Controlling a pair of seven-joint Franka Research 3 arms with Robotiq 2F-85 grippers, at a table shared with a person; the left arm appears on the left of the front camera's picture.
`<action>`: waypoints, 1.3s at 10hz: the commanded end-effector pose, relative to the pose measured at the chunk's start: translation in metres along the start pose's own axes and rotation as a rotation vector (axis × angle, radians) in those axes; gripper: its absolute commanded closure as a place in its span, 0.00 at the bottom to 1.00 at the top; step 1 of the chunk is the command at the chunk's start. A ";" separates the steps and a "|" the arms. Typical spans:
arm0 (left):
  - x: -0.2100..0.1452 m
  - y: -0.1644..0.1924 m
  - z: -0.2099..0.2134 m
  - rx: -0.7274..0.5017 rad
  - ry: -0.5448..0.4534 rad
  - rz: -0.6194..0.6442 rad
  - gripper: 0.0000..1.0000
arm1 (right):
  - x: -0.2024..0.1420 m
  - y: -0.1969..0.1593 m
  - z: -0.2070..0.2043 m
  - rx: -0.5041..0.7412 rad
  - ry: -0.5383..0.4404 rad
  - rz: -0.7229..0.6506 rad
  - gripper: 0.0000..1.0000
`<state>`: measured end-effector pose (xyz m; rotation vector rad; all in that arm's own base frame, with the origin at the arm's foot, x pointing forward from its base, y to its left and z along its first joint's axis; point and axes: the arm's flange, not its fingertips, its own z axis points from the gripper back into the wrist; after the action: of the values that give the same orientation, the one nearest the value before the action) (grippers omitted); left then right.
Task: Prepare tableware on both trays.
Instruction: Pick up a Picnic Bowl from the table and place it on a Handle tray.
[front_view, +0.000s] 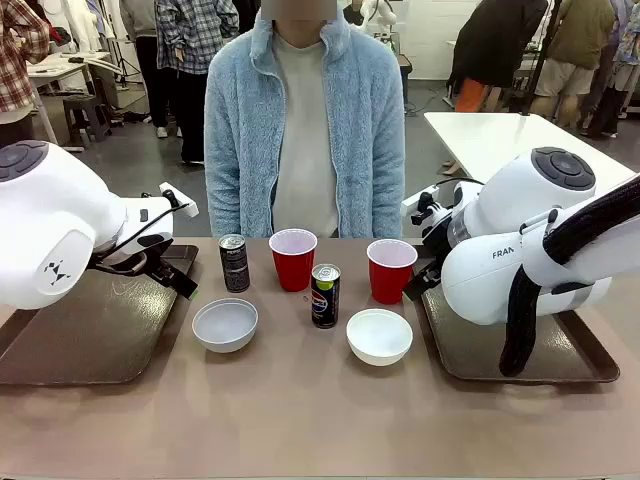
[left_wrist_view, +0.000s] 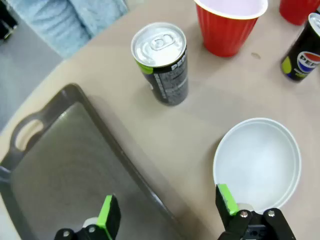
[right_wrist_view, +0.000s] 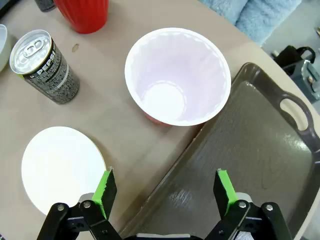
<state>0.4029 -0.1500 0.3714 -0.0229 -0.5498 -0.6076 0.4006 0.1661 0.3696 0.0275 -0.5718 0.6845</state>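
Between the two dark brown trays stand a dark can (front_view: 234, 262), a red cup (front_view: 293, 259), a blue-labelled can (front_view: 325, 295) and a second red cup (front_view: 391, 270). In front of them lie two white bowls (front_view: 225, 325) (front_view: 379, 336). My left gripper (left_wrist_view: 167, 210) is open above the left tray's (left_wrist_view: 65, 170) inner rim, with a bowl (left_wrist_view: 257, 162) by one finger and the dark can (left_wrist_view: 161, 62) ahead. My right gripper (right_wrist_view: 165, 192) is open over the right tray's (right_wrist_view: 250, 150) rim, just short of the red cup (right_wrist_view: 177, 75), with a bowl (right_wrist_view: 62, 167) beside it.
A person in a light blue fleece jacket (front_view: 305, 130) stands at the far edge of the table, hands out of sight. Both trays (front_view: 90, 340) (front_view: 560, 350) are bare. The near half of the brown tabletop (front_view: 300, 420) is free.
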 end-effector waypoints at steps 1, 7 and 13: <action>0.000 0.000 0.000 0.000 0.000 0.000 0.00 | 0.000 0.000 0.000 0.000 0.000 0.000 0.00; 0.000 0.000 0.000 0.000 0.000 0.000 0.00 | 0.000 0.000 0.000 0.000 0.000 0.000 0.00; 0.000 0.000 0.000 0.000 0.000 0.000 0.00 | -0.005 0.010 0.022 -0.009 0.020 0.020 0.00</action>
<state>0.4028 -0.1502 0.3714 -0.0230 -0.5498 -0.6079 0.3994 0.1667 0.3727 0.0233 -0.5706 0.6943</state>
